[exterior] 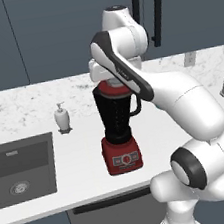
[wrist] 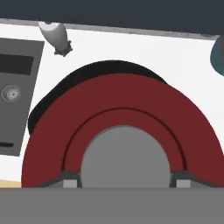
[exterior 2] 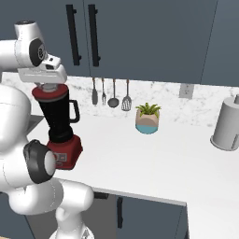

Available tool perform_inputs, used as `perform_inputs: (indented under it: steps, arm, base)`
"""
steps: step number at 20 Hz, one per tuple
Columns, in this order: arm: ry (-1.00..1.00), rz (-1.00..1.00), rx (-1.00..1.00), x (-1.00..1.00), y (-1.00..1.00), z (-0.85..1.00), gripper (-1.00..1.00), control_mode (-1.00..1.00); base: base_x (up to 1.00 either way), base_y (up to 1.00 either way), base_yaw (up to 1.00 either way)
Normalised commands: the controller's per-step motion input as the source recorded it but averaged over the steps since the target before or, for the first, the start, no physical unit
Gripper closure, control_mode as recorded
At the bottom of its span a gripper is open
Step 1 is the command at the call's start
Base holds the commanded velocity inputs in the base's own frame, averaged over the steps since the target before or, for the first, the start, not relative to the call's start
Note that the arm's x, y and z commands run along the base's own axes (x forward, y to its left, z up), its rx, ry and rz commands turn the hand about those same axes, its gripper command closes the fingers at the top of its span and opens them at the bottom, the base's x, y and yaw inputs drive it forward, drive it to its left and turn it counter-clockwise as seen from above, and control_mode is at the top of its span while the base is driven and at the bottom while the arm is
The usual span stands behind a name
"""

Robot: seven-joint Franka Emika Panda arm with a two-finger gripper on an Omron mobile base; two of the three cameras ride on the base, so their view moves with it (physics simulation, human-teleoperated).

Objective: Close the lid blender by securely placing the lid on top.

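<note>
The lid (wrist: 118, 118) sits at the mouth of the blender (exterior: 117, 128), centre-left of the left base view, on the worktop (exterior 2: 158, 154). The pincer (wrist: 124, 183) is clamped on the lid's grey knob. Seating looks nearly done; pressing it home and letting go likely remain. No legible writing or brand shows.

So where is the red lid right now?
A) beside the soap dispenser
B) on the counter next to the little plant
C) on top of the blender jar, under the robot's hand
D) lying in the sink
C: the lid sits at the mouth of the blender, and the gripper has a finger on each side of the lid's grey knob.
</note>
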Motion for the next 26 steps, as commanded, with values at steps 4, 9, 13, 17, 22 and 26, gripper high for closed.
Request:
perform_inputs:
  steps: [4, 9, 13, 17, 22, 26]
  arm:
    - [0.00, 0.00, 0.00, 0.26, 0.01, 0.00, 1.00, -1.00]
    - [0.00, -0.01, 0.00, 0.27, 0.04, 0.00, 1.00, -1.00]
    - [0.00, -0.01, 0.00, 0.26, 0.06, 0.00, 1.00, -1.00]
    - [0.00, -0.01, 0.00, 0.24, 0.06, 0.00, 1.00, -1.00]
    - [-0.01, -0.01, 0.00, 0.21, 0.07, 0.00, 1.00, -1.00]
    - [-0.02, -0.01, 0.00, 0.19, 0.07, 0.00, 1.00, -1.00]
  base:
    - [0.00, 0.00, 0.00]
    - [0.00, 0.00, 0.00]
    - [0.00, 0.00, 0.00]
    - [0.00, 0.00, 0.00]
    - [0.00, 0.00, 0.00]
    - [0.00, 0.00, 0.00]
